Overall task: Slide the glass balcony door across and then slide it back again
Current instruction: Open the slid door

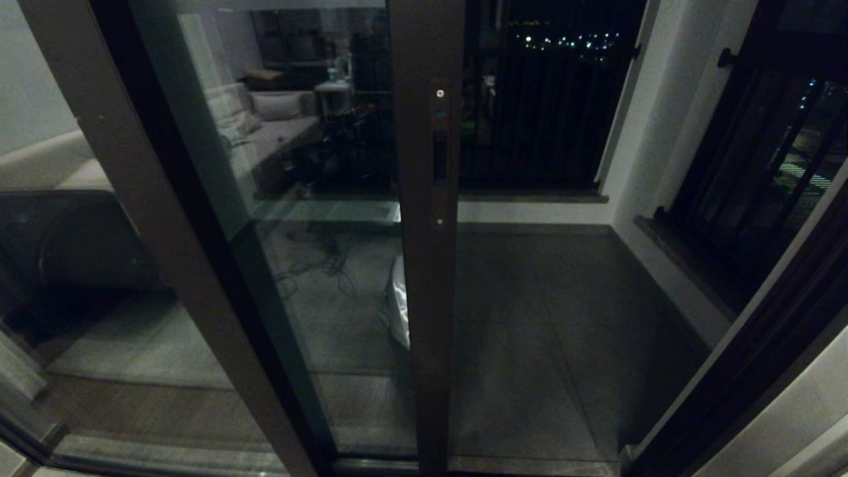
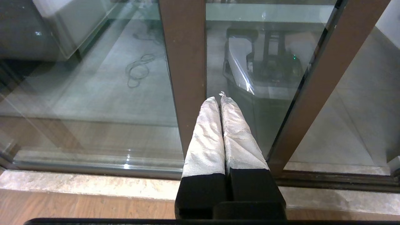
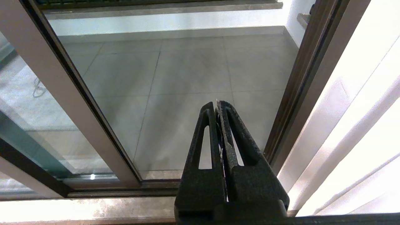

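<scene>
The glass balcony door [image 1: 318, 199] stands partway across, with a gap on its right. Its dark brown stile [image 1: 427, 298] is in the middle of the head view and carries the narrow slot handle [image 1: 439, 156]. Neither gripper shows in the head view. My left gripper [image 2: 218, 98], its fingers wrapped in white, is shut on nothing. It is held low before the door glass, between the plain post [image 2: 184, 62] and the stile [image 2: 325, 75]. My right gripper [image 3: 217, 104], black, is also shut on nothing and points into the gap beside the stile [image 3: 59, 90].
The fixed glass panel's brown post [image 1: 132, 199] slants across the left. Black-barred railings [image 1: 543, 112] close the balcony at the back and on the right [image 1: 762, 165]. The tiled balcony floor [image 1: 543, 318] shows through the gap. The door jamb [image 1: 762, 358] bounds it. The floor track [image 2: 93, 184] runs along the sill.
</scene>
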